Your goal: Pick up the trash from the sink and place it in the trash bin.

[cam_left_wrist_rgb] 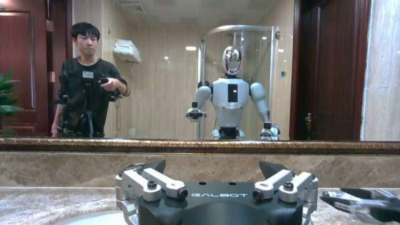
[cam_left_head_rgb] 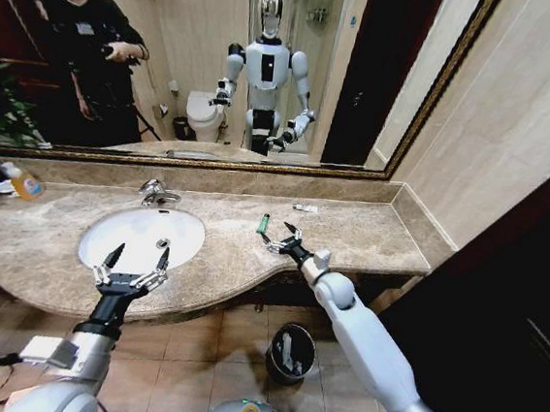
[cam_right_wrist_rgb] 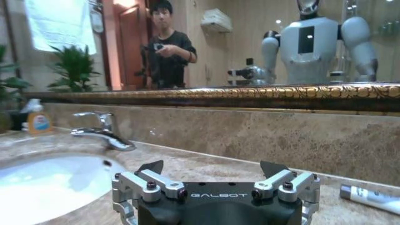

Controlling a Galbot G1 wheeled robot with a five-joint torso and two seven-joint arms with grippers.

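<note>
The white oval sink (cam_left_head_rgb: 130,241) sits in the marble counter, left of centre. My left gripper (cam_left_head_rgb: 141,252) hovers open over the basin's front edge, nothing between its fingers (cam_left_wrist_rgb: 155,180). A small green stick (cam_left_head_rgb: 264,223) lies on the counter to the right of the basin. My right gripper (cam_left_head_rgb: 277,234) is open just beside and in front of it, holding nothing. Farther back a small white tube (cam_left_head_rgb: 304,208) lies near the mirror wall; the right wrist view has the same tube (cam_right_wrist_rgb: 372,197). The black trash bin (cam_left_head_rgb: 291,352) stands on the floor below the counter.
A chrome faucet (cam_left_head_rgb: 156,193) stands behind the basin. An orange bottle with a blue label (cam_left_head_rgb: 24,183) is at the counter's far left. The mirror reflects me and a person with a camera. A dark door panel rises at the right.
</note>
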